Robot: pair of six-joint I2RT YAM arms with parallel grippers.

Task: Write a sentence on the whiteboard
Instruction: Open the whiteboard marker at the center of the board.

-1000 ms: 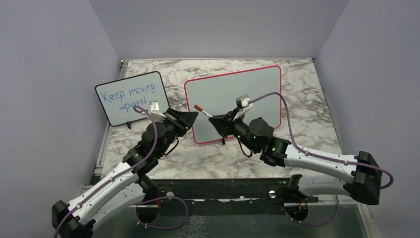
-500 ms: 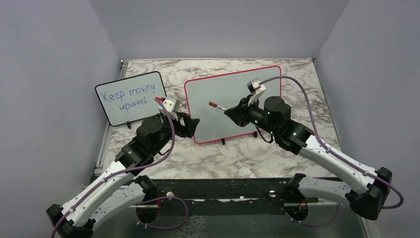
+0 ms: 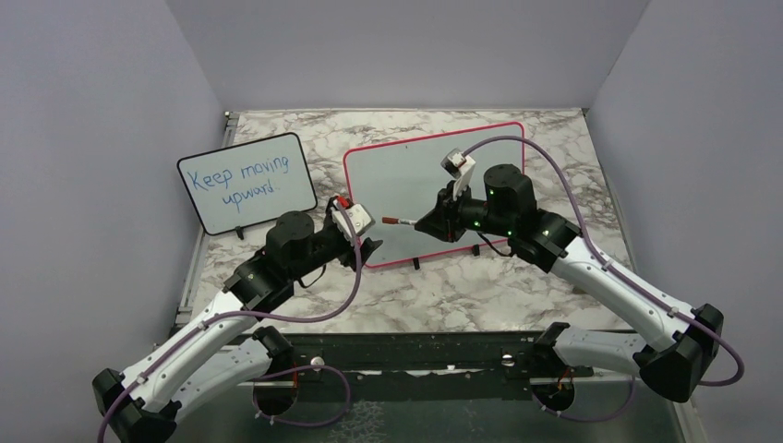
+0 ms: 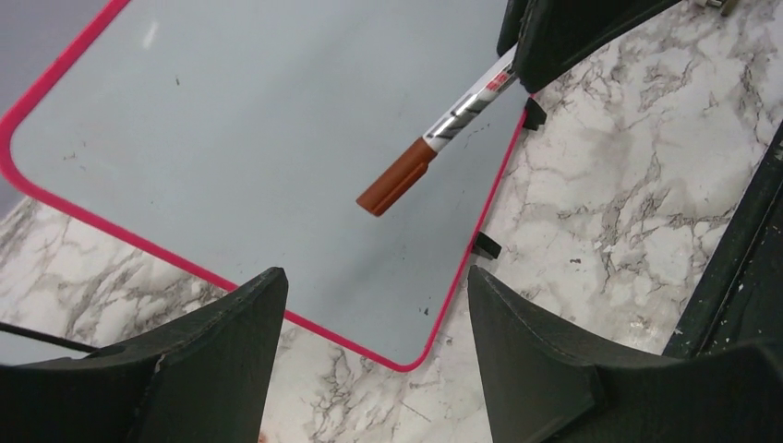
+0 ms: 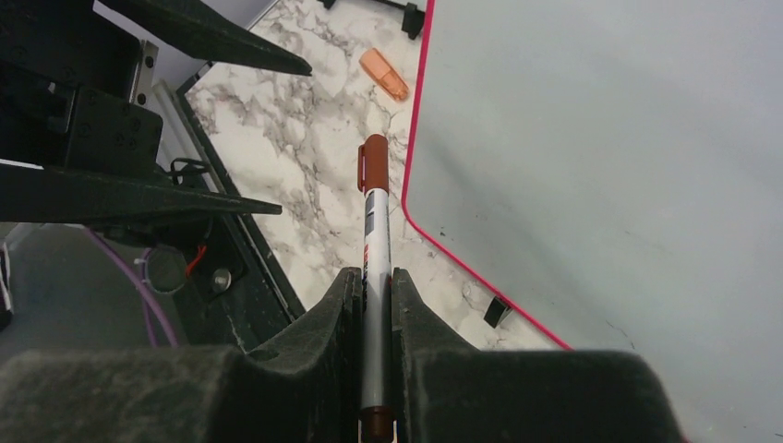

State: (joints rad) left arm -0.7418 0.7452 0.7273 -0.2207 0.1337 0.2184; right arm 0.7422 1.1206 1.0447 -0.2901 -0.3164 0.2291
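Two sets of jaws to log, both at the near-left part of the whiteboard (image 3: 406, 171).

Nearest you: left jaws, released and spread wide, nothing between them. They hang high over the marble desk (image 3: 480, 295) just off the board's near-left corner, aimed across it toward the right arm. In the left wrist view the corner's pink frame runs across the gap between the fingers (image 4: 185, 369).

Next out: right jaws, clenched on a marker (image 3: 399, 221). The grip is on the white barrel. The brown capped end, clip showing, sticks out ahead and points left toward the left jaws, apart from them. From above, that end sits over the board's near-left area. You cannot tell from these views how high it rides off the surface.

Whiteboard itself: middle of the desk, long side running left to right, small black feet (image 4: 485, 245) along its near edge. Its face reads plain pale grey with a few tiny dark specks. Left jaws sit at its corner. Right jaws reach in over its near edge.

On the desk just beside the board's left edge lies a small orange piece (image 5: 383, 74), cap-shaped.

Farthest left: a smaller black-framed board (image 3: 245, 180), propped up, blue handwriting "Keep moving upward", standing apart from the whiteboard.
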